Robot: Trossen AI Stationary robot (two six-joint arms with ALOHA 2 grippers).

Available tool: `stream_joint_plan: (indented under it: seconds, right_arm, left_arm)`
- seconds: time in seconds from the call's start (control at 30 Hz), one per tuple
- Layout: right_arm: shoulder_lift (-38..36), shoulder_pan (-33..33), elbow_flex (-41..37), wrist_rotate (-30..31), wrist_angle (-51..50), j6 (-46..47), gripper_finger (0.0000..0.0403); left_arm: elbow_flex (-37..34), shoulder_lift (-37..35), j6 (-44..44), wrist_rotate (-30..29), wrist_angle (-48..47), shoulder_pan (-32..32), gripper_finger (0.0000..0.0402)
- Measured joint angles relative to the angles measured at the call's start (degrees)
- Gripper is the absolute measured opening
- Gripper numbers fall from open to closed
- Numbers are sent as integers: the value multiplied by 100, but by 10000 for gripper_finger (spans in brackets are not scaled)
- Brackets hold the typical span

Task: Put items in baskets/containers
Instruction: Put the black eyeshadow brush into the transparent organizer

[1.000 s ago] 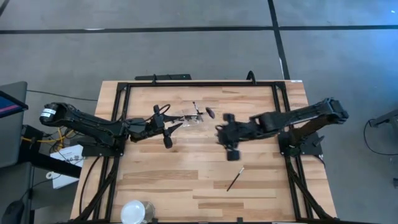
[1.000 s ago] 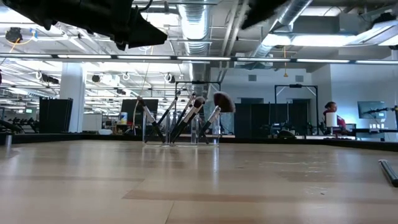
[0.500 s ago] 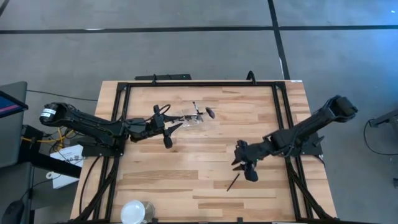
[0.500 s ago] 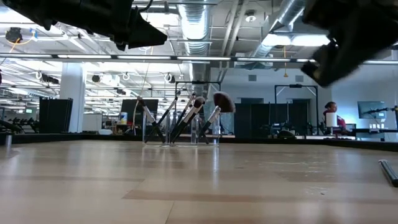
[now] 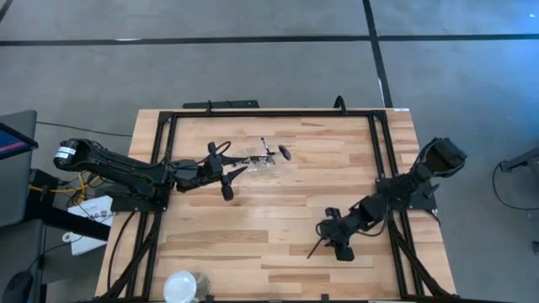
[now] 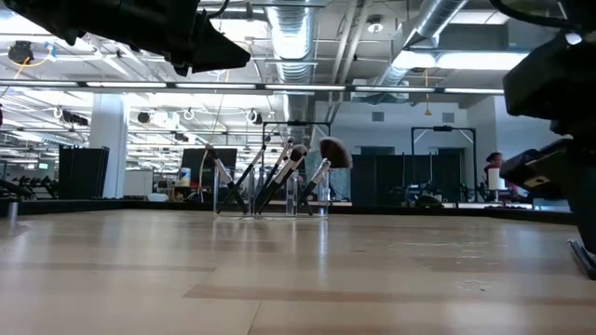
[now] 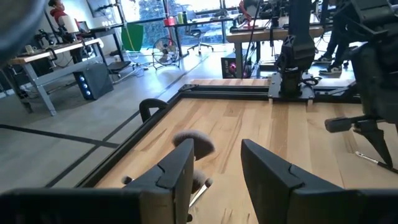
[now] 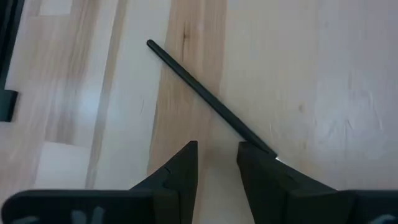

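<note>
A clear container [image 5: 259, 158] stands near the table's far edge, with several dark-handled brushes [image 6: 279, 172] leaning up out of it; the fan-shaped one [image 7: 193, 143] is among them. One loose brush [image 8: 205, 93] lies flat on the wood toward the near right [image 5: 317, 245]. My right gripper [image 5: 331, 236] is open and points down over that brush [image 8: 217, 158], one fingertip over the handle near the ferrule. My left gripper [image 5: 232, 173] is open [image 7: 217, 171] and hovers just left of the container. My right gripper comes at the loose brush from above, with one fingertip [image 8: 252, 155] over the handle near the silver ferrule [image 8: 273, 158]. The brush lies flat on the table, slanting across the fingers. Whether the fingertip touches it, I cannot tell.
A round white and clear object [image 5: 184, 286] sits at the near left edge. A black frame [image 5: 269, 114] runs around the table's far edge and sides. Bare wood lies between the container and the loose brush. A person [image 6: 494, 172] shows far off in the room.
My right gripper has swung from beside the container toward the table's near right and come down over the loose brush. The left arm, the container and the brushes have kept still.
</note>
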Motion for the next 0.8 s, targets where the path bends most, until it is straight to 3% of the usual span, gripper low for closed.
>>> stream_joint_plan:
  seconds: [0.27,0.53,0.8]
  right_arm:
    - [-44,17,21,141,75,-323,109]
    - [-425,-12,85,466,-86,-1378,109]
    - [110,-9,5,505,-306,-1587,109]
  left_arm:
    - [0,0,2,2,7,7,131]
    - [0,0,2,0,13,9,131]
    - [0,0,2,0,13,10,131]
